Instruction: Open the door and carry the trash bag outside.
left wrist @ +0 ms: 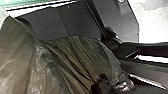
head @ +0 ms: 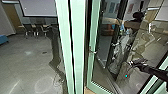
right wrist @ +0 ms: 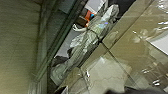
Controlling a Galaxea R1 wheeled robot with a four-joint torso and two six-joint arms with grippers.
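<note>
In the head view my right gripper (head: 132, 63) reaches in from the right, in front of the glass of the green-framed door (head: 92, 67). A small handle (head: 92, 52) sits on the door's upright frame; the gripper is to the right of it, apart. In the left wrist view the dark, see-through trash bag (left wrist: 72, 60) hangs in long folds that draw together at my left gripper (left wrist: 106, 82), shut on it. How far the door stands open I cannot tell.
A thick green post (head: 77, 45) stands left of the door. Beyond it are chairs (head: 28, 28) by a table, a screen (head: 38, 7) and a blue seat (head: 3, 39). The glass shows a pale crumpled shape (right wrist: 85, 47), perhaps mirrored.
</note>
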